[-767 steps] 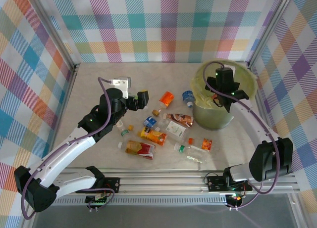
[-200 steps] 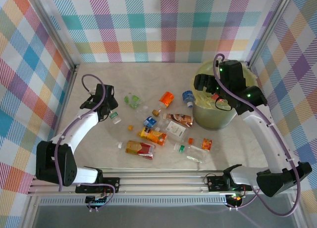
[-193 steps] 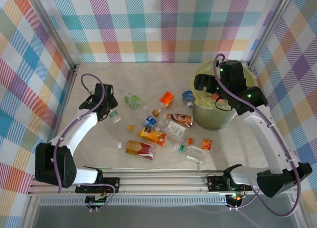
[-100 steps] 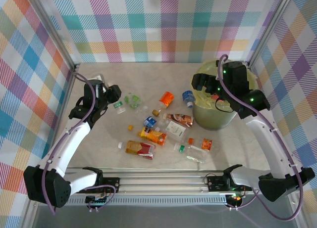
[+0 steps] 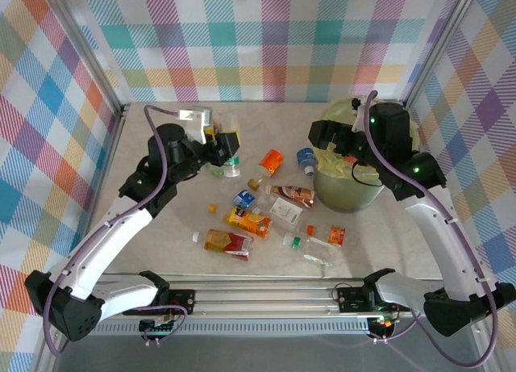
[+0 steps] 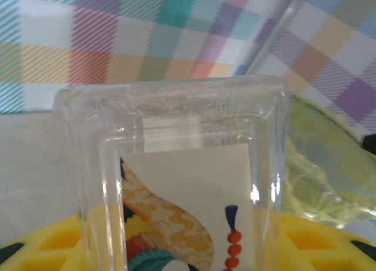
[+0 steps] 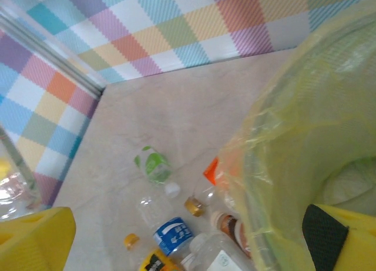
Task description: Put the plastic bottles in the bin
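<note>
Top external view: the left hand (image 5: 223,140), low by the left wall a moment ago, is now being held raised over the worktop (image 5: 161,227), closed on a clear bottle (image 6: 188,177). This bottle is judged as being carried toward the bin (image 5: 347,193), well apart on the right. The right hand (image 5: 329,134) is being kept wide open and empty at the bin's rim.

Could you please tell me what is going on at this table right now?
Two robot arms are sorting plastic bottles into the bin. The left tool is shut on a clear labelled bottle, apparently raised above the table. The right tool is open and empty at the bin's rim. Several other bottles lie scattered on the table beside the bin.
</note>
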